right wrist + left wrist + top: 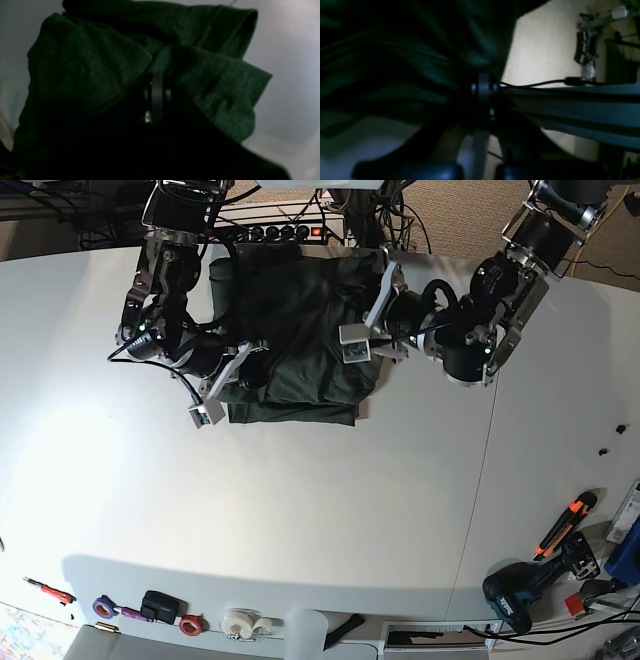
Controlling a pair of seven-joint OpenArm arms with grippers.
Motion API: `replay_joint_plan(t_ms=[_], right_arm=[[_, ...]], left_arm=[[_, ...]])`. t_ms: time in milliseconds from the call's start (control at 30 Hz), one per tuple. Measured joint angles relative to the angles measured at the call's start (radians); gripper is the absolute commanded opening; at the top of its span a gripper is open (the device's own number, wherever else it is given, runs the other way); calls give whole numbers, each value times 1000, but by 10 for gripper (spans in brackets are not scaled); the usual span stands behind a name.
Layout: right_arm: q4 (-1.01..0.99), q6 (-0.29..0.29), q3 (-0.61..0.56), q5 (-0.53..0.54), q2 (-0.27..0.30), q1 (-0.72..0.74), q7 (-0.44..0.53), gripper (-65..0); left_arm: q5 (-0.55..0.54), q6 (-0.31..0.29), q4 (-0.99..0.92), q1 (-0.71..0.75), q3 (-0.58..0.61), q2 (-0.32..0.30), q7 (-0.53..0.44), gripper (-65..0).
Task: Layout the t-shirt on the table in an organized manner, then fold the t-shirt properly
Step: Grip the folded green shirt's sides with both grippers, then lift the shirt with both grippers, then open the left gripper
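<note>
The dark green t-shirt (295, 330) lies bunched at the far middle of the white table (300, 510), stretched between both arms. My left gripper (372, 305) is at the shirt's right edge. In the left wrist view its jaws (483, 87) are shut on dark folds of the t-shirt (407, 57). My right gripper (248, 370) is at the shirt's lower left edge. In the right wrist view it (157, 85) is shut on a fold of the t-shirt (95, 65), whose cloth drapes over the fingers.
A power strip (280, 232) and cables lie behind the shirt. Along the near edge are tape rolls (240, 620), small tools (110, 608), a drill (520, 590) and an orange-handled tool (565, 525). A thin seam (480, 480) crosses the tabletop.
</note>
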Motion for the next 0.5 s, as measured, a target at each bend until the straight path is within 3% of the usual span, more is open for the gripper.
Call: replay_joint_plan(t_ms=[333, 433, 500], right_arm=[[4, -10, 0, 11, 0, 3, -48, -650], [9, -10, 0, 11, 0, 3, -53, -650], [27, -10, 0, 8, 0, -1, -78, -650]], left_arm=[[139, 66, -15, 13, -2, 1, -115, -650], [214, 72, -16, 56, -2, 3, -175, -650], [270, 107, -16, 70, -2, 3, -225, -650]])
